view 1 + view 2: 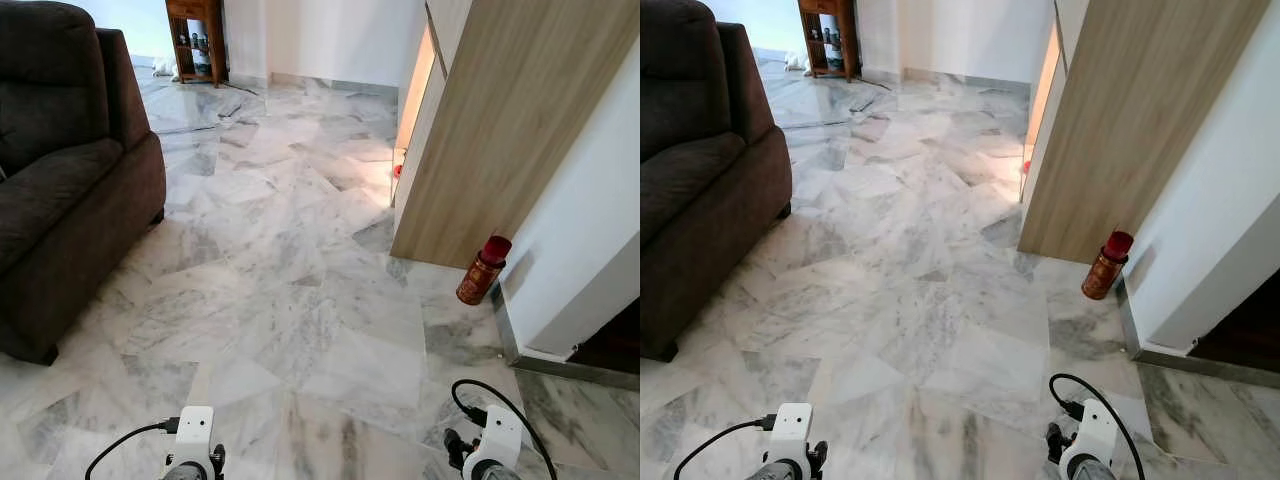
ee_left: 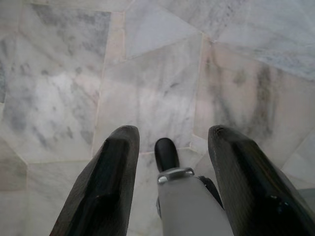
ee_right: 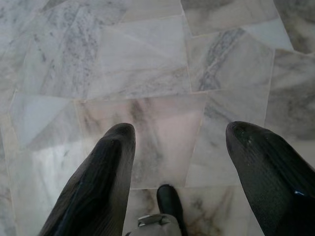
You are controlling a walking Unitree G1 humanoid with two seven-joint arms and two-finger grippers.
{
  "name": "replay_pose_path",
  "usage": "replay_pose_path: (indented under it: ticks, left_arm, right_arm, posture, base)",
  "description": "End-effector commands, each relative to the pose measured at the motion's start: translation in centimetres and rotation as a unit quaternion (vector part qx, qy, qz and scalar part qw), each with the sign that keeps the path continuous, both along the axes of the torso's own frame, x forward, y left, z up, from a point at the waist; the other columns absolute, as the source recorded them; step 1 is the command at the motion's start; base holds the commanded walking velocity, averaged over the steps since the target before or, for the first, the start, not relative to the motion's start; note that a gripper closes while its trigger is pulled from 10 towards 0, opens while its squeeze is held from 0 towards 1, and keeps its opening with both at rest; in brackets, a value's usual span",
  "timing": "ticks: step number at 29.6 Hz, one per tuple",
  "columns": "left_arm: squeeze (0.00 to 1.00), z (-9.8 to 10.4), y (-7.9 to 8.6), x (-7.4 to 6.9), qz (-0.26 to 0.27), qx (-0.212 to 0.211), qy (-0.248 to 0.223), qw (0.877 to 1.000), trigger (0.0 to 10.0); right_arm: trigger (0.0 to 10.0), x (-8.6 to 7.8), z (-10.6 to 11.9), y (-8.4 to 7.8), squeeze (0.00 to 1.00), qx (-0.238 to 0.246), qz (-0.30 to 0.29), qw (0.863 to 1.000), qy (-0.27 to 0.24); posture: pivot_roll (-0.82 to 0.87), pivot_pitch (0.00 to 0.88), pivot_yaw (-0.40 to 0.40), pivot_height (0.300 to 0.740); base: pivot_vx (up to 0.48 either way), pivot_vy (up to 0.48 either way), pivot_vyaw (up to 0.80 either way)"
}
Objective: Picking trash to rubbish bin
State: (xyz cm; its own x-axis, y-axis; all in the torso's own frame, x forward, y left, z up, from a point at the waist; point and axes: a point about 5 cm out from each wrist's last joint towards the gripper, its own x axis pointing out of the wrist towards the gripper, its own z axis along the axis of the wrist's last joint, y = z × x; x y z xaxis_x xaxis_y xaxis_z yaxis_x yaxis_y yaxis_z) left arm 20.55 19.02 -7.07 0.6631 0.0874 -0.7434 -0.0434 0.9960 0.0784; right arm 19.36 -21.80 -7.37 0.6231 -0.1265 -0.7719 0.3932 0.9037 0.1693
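Trash here looks to be one red-capped can point(image 1: 483, 270), standing upright on the marble floor point(image 1: 300, 330) close against the white wall point(image 1: 580, 220), just beside the foot of the wooden cabinet point(image 1: 500, 130), ahead and to the robot's right. It is probably a light, stiff metal cylinder with a smooth, slippery skin; I would take it across the body below the cap, since a grip on the cap could pop it off. No bin can be made out. Count: one can, one dark sofa point(image 1: 60, 170) at left, one wooden shelf point(image 1: 195, 35) far off. Left gripper point(image 2: 170, 162) and right gripper point(image 3: 179, 162) both hang over bare floor, fingers spread apart, holding nothing.
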Motion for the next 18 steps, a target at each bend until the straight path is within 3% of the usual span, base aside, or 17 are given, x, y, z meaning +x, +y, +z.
replay_pose_path:
  ticks: [1, 11, 18]
  left_arm:
    - [0.00, 0.6, 0.2, 0.9, 0.000, 0.002, -0.014, 1.000, 10.0]
    - [0.00, 1.4, 1.2, 2.1, -0.010, 0.014, -0.026, 1.000, 10.0]
    - [0.00, 1.5, 1.0, 2.3, -0.006, 0.011, -0.028, 1.000, 10.0]
  right_arm:
    - [10.0, 0.1, 0.1, -0.2, 0.00, 0.001, -0.017, 1.000, -0.004]
    - [10.0, 0.7, 0.1, 1.2, 0.00, 0.022, -0.022, 0.999, -0.015]
    - [10.0, 1.1, 0.3, 1.4, 0.00, 0.028, -0.024, 0.999, -0.026]
  posture:
    - [-0.12, 0.000, -0.045, 0.740]
    - [-0.12, 0.000, 0.003, 0.740]
    - [-0.11, 0.000, -0.007, 0.740]
  base:
    - [0.000, 0.000, 0.00]
    - [0.000, 0.000, 0.00]
    - [0.000, 0.000, 0.00]
